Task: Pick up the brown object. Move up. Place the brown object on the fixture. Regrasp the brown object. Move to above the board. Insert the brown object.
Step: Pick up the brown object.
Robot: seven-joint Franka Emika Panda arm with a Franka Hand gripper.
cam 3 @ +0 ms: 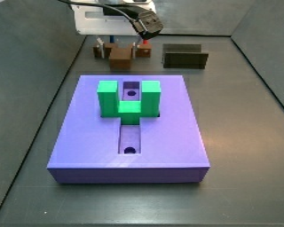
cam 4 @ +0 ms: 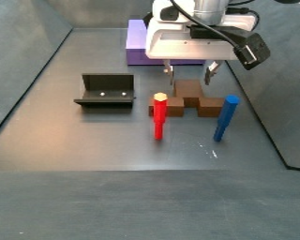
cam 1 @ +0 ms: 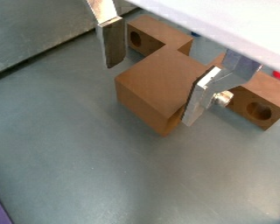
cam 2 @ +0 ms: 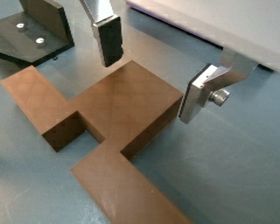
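Note:
The brown object [cam 1: 160, 87] is a T-shaped block lying flat on the grey floor, with a round hole showing in each end of its bar. It also shows in a wrist view [cam 2: 108, 114] and in both side views [cam 3: 118, 54] [cam 4: 190, 101]. My gripper [cam 1: 157, 70] is low over it and open, one finger on each side of the block's stem with gaps showing [cam 2: 154, 68]. The fixture [cam 2: 31, 35] [cam 3: 186, 56] [cam 4: 105, 91] stands close beside the block. The purple board [cam 3: 169, 133] carries a green U-shaped block [cam 3: 130, 97].
A red peg [cam 4: 159, 114] and a blue peg [cam 4: 224, 117] stand upright just in front of the brown object. The board's end [cam 4: 136, 42] lies behind the gripper. Grey walls enclose the floor.

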